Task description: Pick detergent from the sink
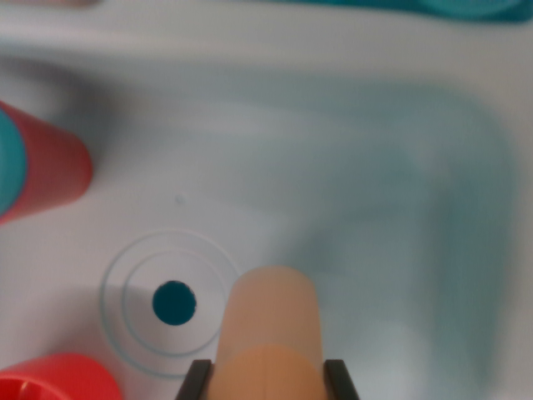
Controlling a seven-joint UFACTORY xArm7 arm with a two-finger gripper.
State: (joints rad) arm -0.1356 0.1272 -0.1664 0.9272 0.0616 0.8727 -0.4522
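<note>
You've got the jaws point(268, 379) clamped on either side of the tan detergent bottle point(271, 329), which sits low in the wrist view just right of the sink point(358, 192) drain point(174, 302), so it looks grabbed for lifting, with 2 red cups point(46, 171) off on the left.

A toy kitchen: a pale plastic sink point(350, 108) with a round drain hole point(174, 302).
</note>
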